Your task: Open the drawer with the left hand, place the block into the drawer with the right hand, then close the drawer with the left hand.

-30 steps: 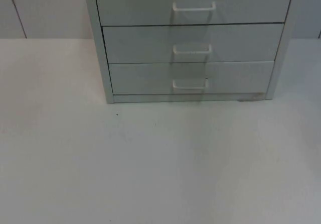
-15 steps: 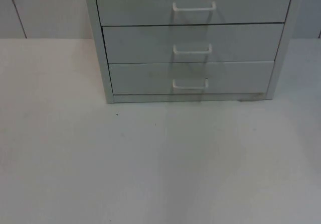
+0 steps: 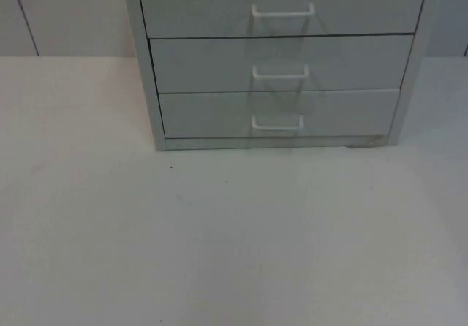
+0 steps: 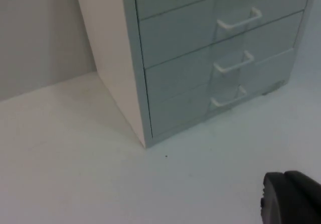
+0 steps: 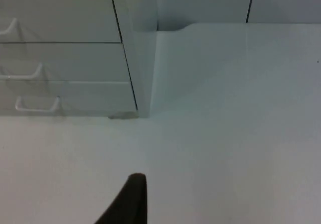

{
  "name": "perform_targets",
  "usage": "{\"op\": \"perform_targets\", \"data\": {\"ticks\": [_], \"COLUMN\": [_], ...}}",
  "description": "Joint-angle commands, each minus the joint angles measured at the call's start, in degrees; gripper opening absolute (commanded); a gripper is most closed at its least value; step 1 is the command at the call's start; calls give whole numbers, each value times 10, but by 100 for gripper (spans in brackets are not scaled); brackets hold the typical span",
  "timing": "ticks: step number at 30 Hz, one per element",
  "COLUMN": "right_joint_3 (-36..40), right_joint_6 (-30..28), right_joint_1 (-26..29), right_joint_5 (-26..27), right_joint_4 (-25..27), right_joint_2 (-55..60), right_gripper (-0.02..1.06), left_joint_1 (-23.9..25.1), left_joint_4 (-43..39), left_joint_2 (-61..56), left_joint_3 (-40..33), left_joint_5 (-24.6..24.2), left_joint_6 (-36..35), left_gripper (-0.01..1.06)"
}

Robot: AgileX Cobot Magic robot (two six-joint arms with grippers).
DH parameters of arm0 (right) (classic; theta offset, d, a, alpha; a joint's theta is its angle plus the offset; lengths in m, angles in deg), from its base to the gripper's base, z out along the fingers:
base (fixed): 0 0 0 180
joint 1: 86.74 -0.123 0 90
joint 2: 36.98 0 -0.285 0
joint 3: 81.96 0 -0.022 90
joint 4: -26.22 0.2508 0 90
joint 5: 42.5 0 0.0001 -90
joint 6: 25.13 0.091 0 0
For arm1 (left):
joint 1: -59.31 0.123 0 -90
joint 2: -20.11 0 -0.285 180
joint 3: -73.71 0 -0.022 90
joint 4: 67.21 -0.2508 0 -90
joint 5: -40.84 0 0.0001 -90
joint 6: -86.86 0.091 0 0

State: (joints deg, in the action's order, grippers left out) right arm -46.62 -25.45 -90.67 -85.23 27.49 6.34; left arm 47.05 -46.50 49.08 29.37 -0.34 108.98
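At least four drawers in a grey cabinet [image 3: 146, 85], every one pushed in flush with the frame. Stacked one above another, three of them in the top view: upper drawer [image 3: 205, 8], middle drawer [image 3: 205, 63], bottom drawer [image 3: 205, 114]. Cut off by the upper edge of the top view at the upper drawer. Each of these three fitted with a white bar handle at the middle of its front: upper handle [image 3: 282, 9], middle handle [image 3: 280, 71], lower handle [image 3: 277, 125], all three in one vertical line.

Stands at the far end of the white table [image 3: 219, 238], back against the grey partition wall [image 3: 66, 12]. Small dark speck [image 3: 171, 167] on the table just in front of the cabinet's left front corner.

Left gripper [image 4: 291, 199] above the table, well short of the cabinet and off toward its left side, looking at the pale side panel and the drawer fronts at an angle. Fingers together. Touching nothing.

Right gripper [image 5: 128, 201] likewise above bare table, in front of the cabinet's right front corner and well clear of it. Apart or together: cannot tell. Nothing seen in its grasp.
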Motion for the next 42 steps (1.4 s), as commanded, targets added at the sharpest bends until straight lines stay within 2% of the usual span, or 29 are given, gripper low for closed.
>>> {"op": "perform_targets", "data": {"ticks": [1, 7, 9, 17, 21, 28, 36, 42], "right_joint_3": [16, 60, 70, 97, 115, 122, 123, 123], "right_joint_6": [-7, -9, -15, -20, -20, -16, 15, 23], "right_joint_1": [-1, -1, -1, -1, -1, -1, -1, -1], "right_joint_5": [-9, -62, -79, -141, -189, -191, -191, -191], "right_joint_4": [4, 3, 3, 2, 2, 2, -39, -43], "right_joint_2": [-35, -150, -189, -300, -355, -355, -355, -355], "right_gripper": [105, 105, 105, 105, 105, 105, 105, 105], "left_joint_1": [3, 3, 3, 3, 3, 3, 3, 3], "left_joint_4": [8, -9, -30, -77, -94, -97, -96, -96], "left_joint_2": [-36, -121, -142, -170, -196, -212, -212, -212], "left_joint_3": [-12, -30, -32, -33, -38, -42, -40, -32], "left_joint_5": [-2, -22, -43, -81, -98, -100, -114, -148], "left_joint_6": [-5, -37, -53, -93, -106, -106, -109, -110], "left_gripper": [0, 0, 0, 0, 0, 0, 0, 0]}}
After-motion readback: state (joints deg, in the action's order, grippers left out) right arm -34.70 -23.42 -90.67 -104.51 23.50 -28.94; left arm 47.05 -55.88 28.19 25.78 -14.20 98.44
